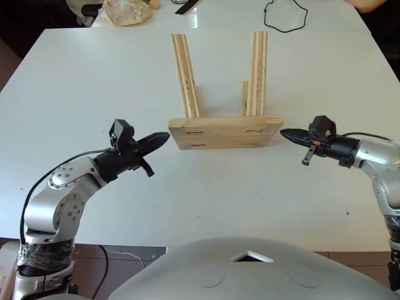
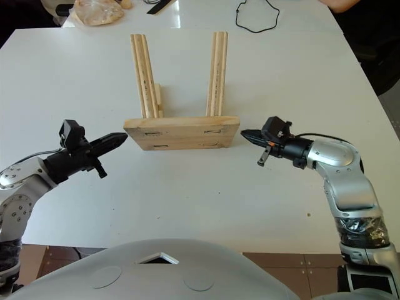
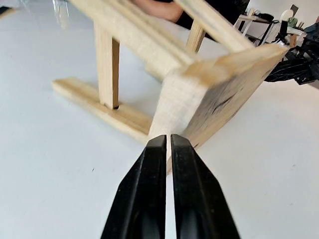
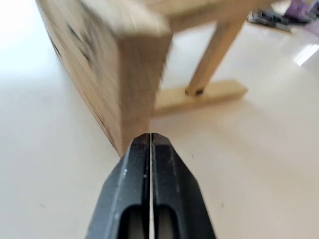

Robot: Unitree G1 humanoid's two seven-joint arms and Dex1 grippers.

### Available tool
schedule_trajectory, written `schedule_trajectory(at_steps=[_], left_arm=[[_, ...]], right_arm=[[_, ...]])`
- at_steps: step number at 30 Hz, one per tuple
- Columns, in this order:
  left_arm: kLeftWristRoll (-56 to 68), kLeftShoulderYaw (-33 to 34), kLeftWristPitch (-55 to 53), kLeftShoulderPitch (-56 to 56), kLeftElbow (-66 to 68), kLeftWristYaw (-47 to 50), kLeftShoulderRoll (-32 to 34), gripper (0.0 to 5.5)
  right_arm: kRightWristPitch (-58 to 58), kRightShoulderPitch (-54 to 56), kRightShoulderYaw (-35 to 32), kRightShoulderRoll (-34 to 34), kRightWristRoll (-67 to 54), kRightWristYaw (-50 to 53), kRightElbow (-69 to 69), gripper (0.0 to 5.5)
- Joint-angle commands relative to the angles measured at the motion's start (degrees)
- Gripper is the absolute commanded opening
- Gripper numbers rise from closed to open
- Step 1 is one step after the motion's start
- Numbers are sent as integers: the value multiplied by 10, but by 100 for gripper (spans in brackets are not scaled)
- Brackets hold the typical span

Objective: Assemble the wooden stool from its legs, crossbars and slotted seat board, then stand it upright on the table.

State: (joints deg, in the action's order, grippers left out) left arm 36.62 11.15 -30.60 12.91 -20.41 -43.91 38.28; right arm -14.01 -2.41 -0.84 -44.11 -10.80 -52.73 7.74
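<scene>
The assembled wooden stool lies on its side on the white table, its slotted seat board (image 1: 225,132) on edge facing me and its legs (image 1: 185,75) pointing away. A crossbar (image 1: 245,97) joins the legs near the right. My left gripper (image 1: 164,137) is shut, its tip just off the seat board's left end (image 3: 209,99). My right gripper (image 1: 285,133) is shut too, its tip just off the board's right end (image 4: 134,74). Neither holds anything.
A black cable (image 1: 284,15) and a crumpled clear bag (image 1: 127,11) lie at the table's far edge (image 1: 219,29). A dark object (image 1: 187,6) sits near them. Bare tabletop (image 1: 219,200) spreads in front of the stool.
</scene>
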Motion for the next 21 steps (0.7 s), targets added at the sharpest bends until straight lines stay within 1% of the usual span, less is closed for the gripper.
schedule_trajectory(at_steps=[1, 3, 4, 5, 9, 14, 16, 18, 21], left_arm=[[-114, -35, 93, 26, 83, -30, 37, 87], [-140, -48, 136, 24, 104, -44, 30, 118], [-150, -58, 155, 18, 111, -52, 26, 124], [-156, -67, 168, 13, 117, -59, 20, 145], [-175, -103, 200, -18, 139, -79, 3, 199], [-219, -146, 243, -81, 206, -111, 0, 282], [-242, -164, 270, -115, 253, -125, -1, 303], [-253, -175, 293, -146, 295, -140, -8, 303], [-251, -185, 315, -184, 334, -172, -16, 303]], right_arm=[[49, 4, 2, -11, 8, -20, -36, 73], [50, 4, 10, -4, -9, -38, -19, 103], [47, 3, 16, -1, -16, -46, -9, 109], [48, 4, 21, 2, -22, -53, -6, 130], [52, 19, 38, 9, -23, -72, -20, 182], [65, 68, 62, 20, -15, -95, -79, 262], [70, 90, 72, 26, -13, -106, -110, 287], [73, 114, 81, 35, -6, -113, -151, 316], [79, 141, 100, 41, -8, -149, -184, 319]])
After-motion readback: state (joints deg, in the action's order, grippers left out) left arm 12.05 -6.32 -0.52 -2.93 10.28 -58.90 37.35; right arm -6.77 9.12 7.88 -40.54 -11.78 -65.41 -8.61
